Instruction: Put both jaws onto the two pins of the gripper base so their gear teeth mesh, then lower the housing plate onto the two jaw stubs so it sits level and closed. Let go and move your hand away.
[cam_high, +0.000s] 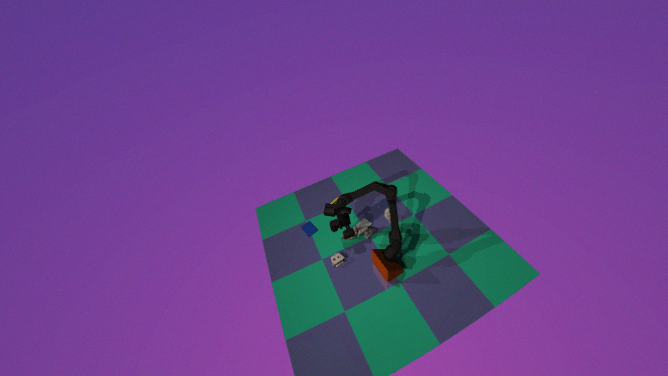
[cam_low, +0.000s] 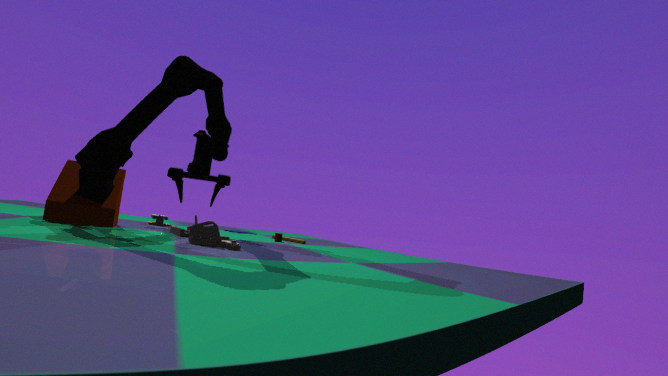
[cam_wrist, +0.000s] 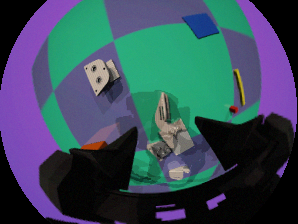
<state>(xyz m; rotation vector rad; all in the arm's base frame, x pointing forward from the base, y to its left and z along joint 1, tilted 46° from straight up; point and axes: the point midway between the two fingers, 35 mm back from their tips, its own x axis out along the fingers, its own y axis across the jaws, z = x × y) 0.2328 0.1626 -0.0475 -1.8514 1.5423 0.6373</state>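
Note:
The housing plate (cam_high: 338, 259) (cam_low: 159, 219) (cam_wrist: 96, 78), pale with two round holes, lies apart from the other parts, on the left in the wrist view. A grey block (cam_high: 364, 227) (cam_low: 204, 234) (cam_wrist: 181, 143), seemingly the gripper base, has a long pale jaw (cam_wrist: 162, 111) at its upper end in the wrist view; whether that jaw is on a pin cannot be told. A small grey part (cam_wrist: 159, 149) lies against the block's left side, and a separate pale part (cam_high: 387, 214) (cam_wrist: 178, 173) lies beyond it; which is the other jaw is unclear. My gripper (cam_low: 196, 204) (cam_wrist: 166, 124) is open and empty, above the block.
A blue square (cam_high: 309, 228) (cam_wrist: 201, 25) lies flat on the checkered table. A yellow stick (cam_low: 294, 240) (cam_wrist: 239, 87) and a small red piece (cam_low: 278, 237) (cam_wrist: 233, 109) lie to the right in the wrist view. The arm stands on an orange base (cam_high: 385, 266) (cam_low: 82, 212).

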